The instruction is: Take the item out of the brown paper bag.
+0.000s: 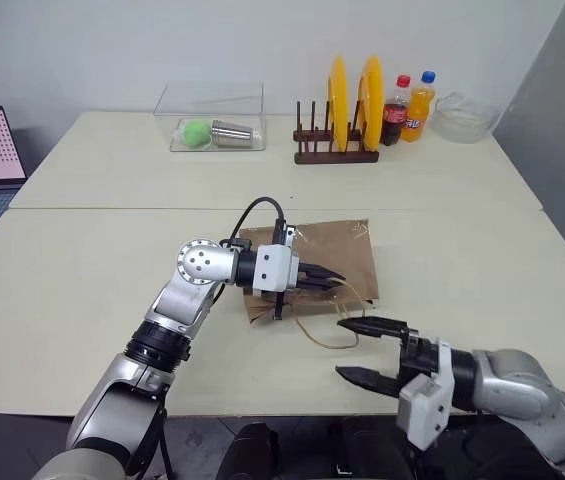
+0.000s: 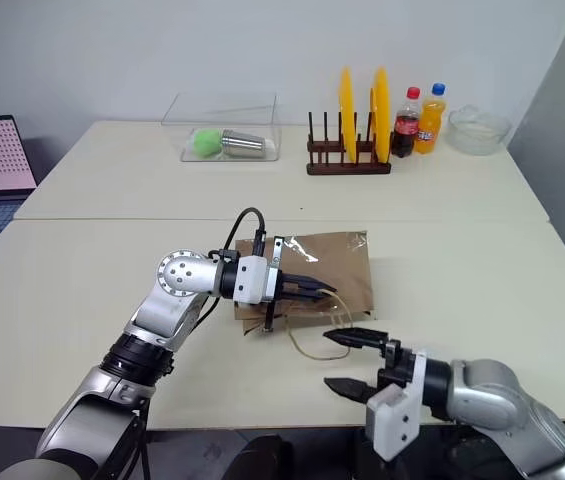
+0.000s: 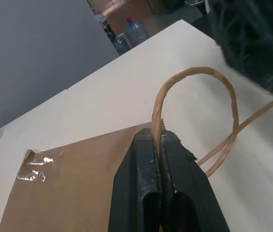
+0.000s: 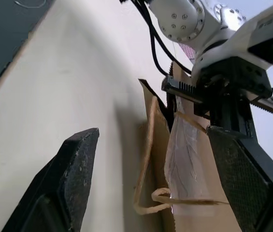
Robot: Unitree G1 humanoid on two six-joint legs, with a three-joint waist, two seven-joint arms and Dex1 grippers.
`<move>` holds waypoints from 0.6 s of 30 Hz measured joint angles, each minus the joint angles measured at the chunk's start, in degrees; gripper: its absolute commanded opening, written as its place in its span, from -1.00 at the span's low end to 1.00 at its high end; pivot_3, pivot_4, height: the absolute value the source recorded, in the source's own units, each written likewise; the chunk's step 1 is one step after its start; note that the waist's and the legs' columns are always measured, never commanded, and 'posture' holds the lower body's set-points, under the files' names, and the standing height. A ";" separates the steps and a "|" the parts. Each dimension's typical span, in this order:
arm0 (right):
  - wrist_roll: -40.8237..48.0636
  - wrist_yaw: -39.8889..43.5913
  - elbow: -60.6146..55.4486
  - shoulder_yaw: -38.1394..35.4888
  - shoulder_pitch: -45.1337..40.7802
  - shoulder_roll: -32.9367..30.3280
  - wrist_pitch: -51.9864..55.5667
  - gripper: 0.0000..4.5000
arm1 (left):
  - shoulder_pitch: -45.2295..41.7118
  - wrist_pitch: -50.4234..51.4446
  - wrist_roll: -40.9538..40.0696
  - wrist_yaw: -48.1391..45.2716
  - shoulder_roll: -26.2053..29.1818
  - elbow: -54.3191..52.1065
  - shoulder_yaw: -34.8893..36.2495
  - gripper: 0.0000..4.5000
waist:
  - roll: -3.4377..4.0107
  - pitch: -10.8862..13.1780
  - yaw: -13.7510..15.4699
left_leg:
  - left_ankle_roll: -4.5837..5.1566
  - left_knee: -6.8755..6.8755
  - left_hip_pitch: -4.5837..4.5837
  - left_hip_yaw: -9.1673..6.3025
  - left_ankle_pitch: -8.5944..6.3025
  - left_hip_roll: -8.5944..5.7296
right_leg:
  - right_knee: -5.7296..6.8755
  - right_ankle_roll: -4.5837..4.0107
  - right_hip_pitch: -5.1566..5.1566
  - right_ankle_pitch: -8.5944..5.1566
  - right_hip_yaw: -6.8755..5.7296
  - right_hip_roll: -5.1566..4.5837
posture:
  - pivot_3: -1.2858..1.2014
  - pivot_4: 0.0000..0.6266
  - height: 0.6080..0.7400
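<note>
A creased kraft-brown paper bag (image 1: 324,262) is lying flat on the cream table (image 1: 82,290), its thin twisted-paper loop handles (image 3: 194,113) trailing toward the near edge. The left gripper (image 1: 328,281), fingers pressed together, is pinching one of the bag's handles. The right gripper (image 1: 365,350) is hovering just beyond the handles, fingers spread wide, holding nothing.

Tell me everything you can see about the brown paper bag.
The brown paper bag is creased kraft paper, lying flat on the pale table near its front edge. Two thin twisted-paper loop handles trail from its open end toward the robot. A shiny clear patch marks one corner. The left gripper is shut on one of the bag's handles; the open right gripper hovers just short of the handles.
</note>
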 measured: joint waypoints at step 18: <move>-12.30 0.86 6.77 7.17 -3.96 6.27 4.57 -0.99 | -3.83 11.79 -1.77 4.99 -1.33 -0.14 2.97 -1.00 | 0.00 0.00 0.03 | 0.00 0.02 -0.01 -0.01 0.00 -0.01 | 0.02 -0.01 0.00 0.00 0.00 -0.01 | 0.03 -0.52 1.00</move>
